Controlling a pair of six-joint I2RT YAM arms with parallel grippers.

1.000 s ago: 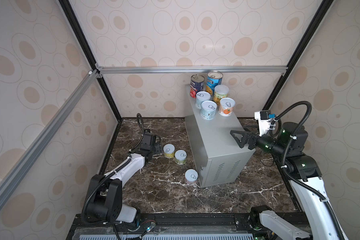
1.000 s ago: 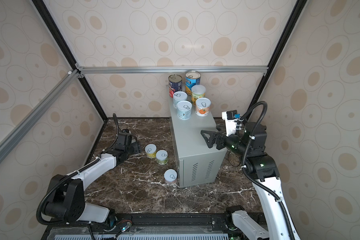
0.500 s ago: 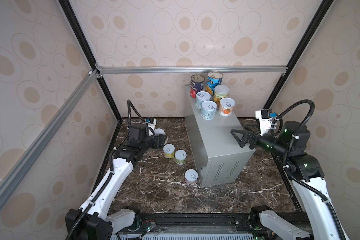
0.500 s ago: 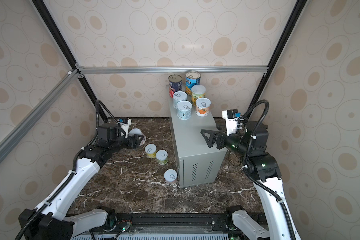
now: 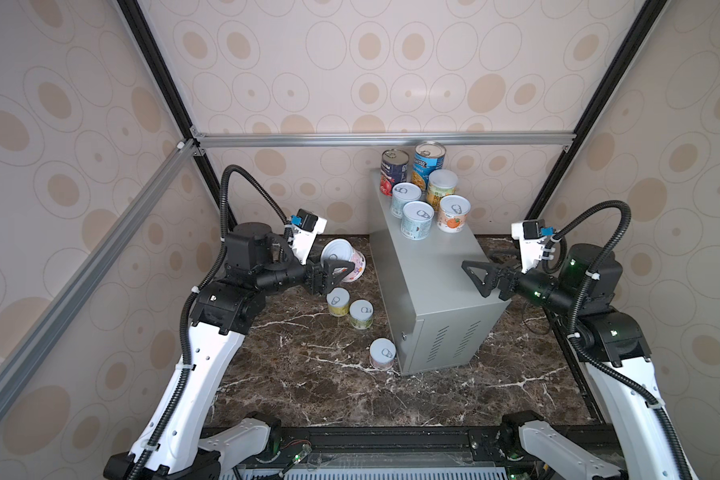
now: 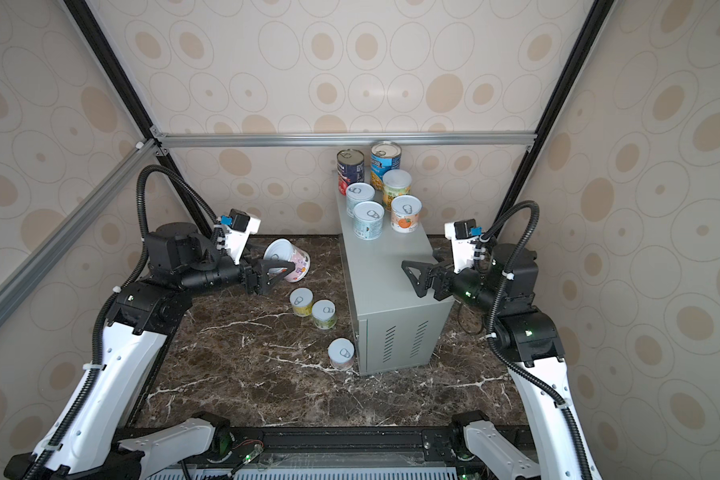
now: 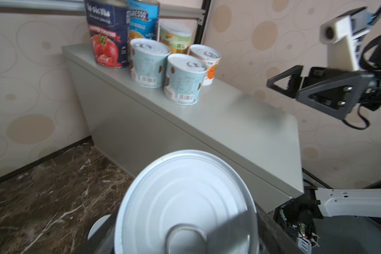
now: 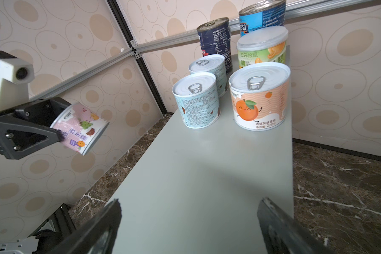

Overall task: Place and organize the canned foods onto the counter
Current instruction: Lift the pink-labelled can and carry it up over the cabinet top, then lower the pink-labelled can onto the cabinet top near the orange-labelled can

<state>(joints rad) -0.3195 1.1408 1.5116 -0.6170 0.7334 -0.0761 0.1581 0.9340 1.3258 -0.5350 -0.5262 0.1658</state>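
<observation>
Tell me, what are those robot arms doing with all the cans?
They are moving cans up onto the grey metal box. The left pincer grips a pink-labelled can, tipped sideways in the air beside the box. The right pincer hangs open and empty over the box's near end. Six cans stand together at the far end of the box top, and three short cans wait on the brown marble surface below.

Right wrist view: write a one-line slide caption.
Open right gripper faces the counter with six cans; left gripper holds a pink can.
</observation>
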